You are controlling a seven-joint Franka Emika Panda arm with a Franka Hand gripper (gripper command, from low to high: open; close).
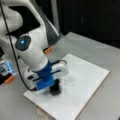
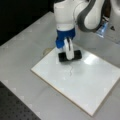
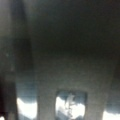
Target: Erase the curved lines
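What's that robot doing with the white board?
The robot's gripper is pressing a black eraser block down on the white board, which lies flat on the grey table. A thin dark wavy marker line is on the board just beside the eraser, towards a front view's bottom, so the curve lines are not wiped away yet.

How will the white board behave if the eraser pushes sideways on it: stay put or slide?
The white board lies flat on the smooth grey table, with no clamp visible, so it may slide. It looks thin and rigid, so it probably won't flex. The gripper presses the black eraser down near the curve lines, which may help pin it.
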